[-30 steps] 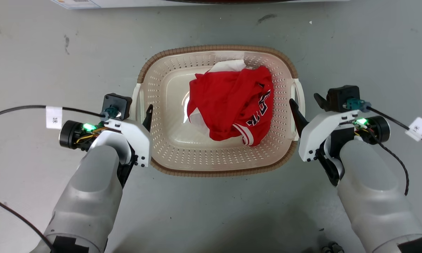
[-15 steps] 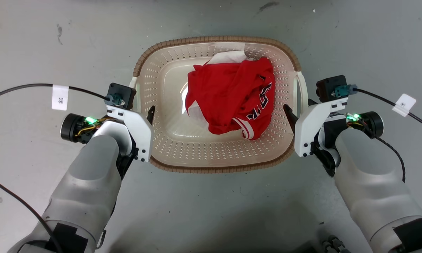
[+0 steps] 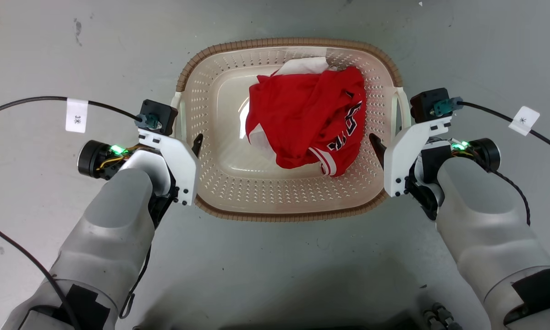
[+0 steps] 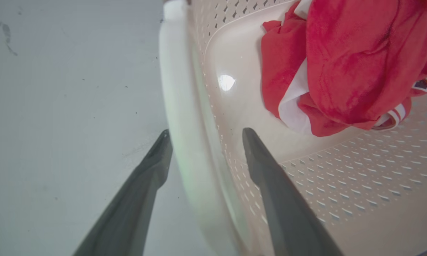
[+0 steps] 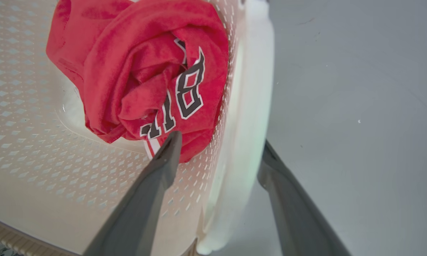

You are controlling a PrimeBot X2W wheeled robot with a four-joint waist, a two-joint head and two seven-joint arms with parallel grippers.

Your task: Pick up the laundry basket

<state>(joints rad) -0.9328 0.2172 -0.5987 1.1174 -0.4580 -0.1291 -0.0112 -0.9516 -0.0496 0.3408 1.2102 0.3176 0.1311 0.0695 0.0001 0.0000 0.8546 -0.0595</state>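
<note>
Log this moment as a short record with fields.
basket: laundry basket, upright, over grey floor
contents: red garment, toward its right side
left tool: open, one finger inside the wall, one outside left white handle
right tool: open, one finger inside the wall, one outside right white handle

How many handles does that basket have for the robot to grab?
2. The left handle is on the basket's left side, straddled by the left end effector. The right handle is opposite, straddled by the right end effector. None seems hidden.
</note>
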